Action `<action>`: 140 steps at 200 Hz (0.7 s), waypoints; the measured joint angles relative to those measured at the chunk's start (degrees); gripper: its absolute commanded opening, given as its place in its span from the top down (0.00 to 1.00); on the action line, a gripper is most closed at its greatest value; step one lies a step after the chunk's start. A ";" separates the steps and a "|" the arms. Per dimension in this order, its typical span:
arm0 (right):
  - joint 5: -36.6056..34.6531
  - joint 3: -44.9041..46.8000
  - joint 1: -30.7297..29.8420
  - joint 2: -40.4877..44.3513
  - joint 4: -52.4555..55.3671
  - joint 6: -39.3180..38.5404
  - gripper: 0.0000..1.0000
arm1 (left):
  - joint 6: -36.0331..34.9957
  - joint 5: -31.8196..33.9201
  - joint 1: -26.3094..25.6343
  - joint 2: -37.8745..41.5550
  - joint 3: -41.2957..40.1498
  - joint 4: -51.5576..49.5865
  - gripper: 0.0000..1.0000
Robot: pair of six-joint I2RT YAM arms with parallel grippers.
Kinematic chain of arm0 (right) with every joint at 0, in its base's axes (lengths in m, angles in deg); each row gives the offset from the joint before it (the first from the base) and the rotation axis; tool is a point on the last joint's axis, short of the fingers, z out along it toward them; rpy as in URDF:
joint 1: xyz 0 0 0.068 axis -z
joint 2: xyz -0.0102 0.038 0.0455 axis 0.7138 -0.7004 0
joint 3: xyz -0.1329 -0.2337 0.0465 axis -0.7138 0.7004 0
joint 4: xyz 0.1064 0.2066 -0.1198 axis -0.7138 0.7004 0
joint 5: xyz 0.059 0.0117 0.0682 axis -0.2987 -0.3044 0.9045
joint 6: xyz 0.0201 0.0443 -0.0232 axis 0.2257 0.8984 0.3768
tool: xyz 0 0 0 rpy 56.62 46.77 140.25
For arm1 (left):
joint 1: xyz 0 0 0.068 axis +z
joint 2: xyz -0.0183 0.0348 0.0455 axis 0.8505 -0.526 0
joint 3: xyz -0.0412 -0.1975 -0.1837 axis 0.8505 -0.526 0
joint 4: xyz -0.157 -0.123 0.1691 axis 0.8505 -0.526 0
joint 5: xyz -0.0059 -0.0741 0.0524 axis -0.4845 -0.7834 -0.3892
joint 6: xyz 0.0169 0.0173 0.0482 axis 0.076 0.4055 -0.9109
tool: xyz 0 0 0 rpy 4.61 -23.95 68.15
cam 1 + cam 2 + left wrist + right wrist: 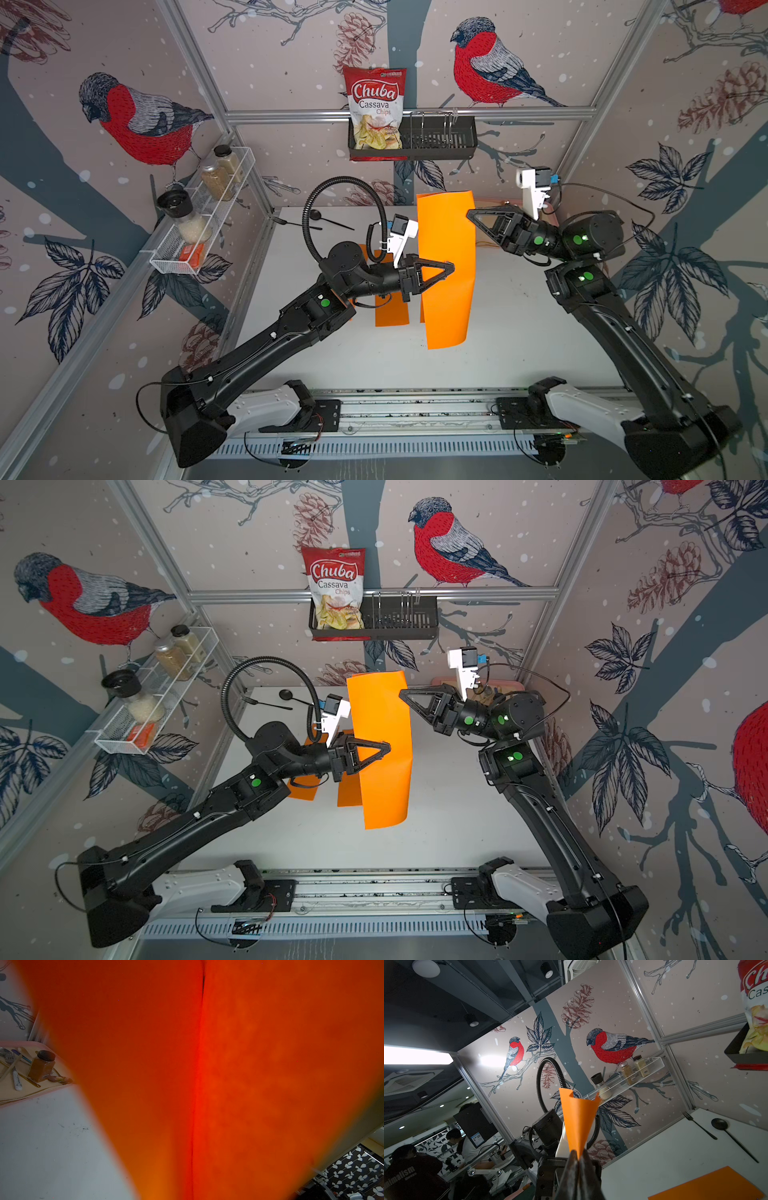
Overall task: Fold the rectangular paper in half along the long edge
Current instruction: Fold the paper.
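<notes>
The rectangular paper (446, 270) (384, 750) is an orange sheet held upright above the white table, bowed along its length. My left gripper (451, 266) (388, 748) is shut on the sheet's near-side edge about halfway up. The right gripper (469, 214) (401, 694) pinches the far upper edge. In the right wrist view the paper (578, 1122) fans out from between the closed fingertips of that gripper (578, 1154). The paper (207, 1064) fills the left wrist view and hides that gripper's jaws.
More orange sheets (390, 307) (708, 1186) lie flat on the table under the left arm. A black fork (299, 224) and spoon (328, 218) lie at the back. A pink tray (37, 1094) with a jar (41, 1066) sits back right. Wall shelves hold a chip bag (376, 108) and spice jars (216, 174).
</notes>
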 measured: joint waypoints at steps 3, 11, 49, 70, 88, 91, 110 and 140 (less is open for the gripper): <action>0.00 -0.15 0.04 -0.07 -0.22 0.00 0.98 | 0.00 0.00 -0.02 0.00 0.00 0.00 1.00; 0.00 -0.39 0.13 -0.17 -0.94 0.00 1.00 | 0.00 -0.02 -0.07 0.00 0.00 0.00 1.00; 0.07 -1.33 0.28 -0.66 -1.29 0.07 1.00 | 0.00 -0.20 -0.09 0.00 0.00 -0.02 1.00; 0.24 -1.77 0.33 -0.90 -1.25 0.09 0.87 | -0.02 -0.15 -0.17 0.00 -0.02 0.00 1.00; 0.20 -2.45 0.35 -1.11 -1.31 0.02 0.99 | 0.00 -0.20 -0.26 0.00 0.00 -0.02 1.00; 0.20 -2.56 0.35 -1.18 -1.40 0.02 1.00 | 0.00 -0.22 -0.28 0.00 0.00 -0.02 1.00; 0.26 -2.86 0.33 -1.51 -1.73 0.09 0.93 | -0.02 -0.20 -0.37 0.00 0.00 0.00 1.00; 0.24 -3.58 0.44 -2.03 -2.29 0.04 1.00 | 0.00 -0.20 -0.44 -0.09 0.02 0.00 1.00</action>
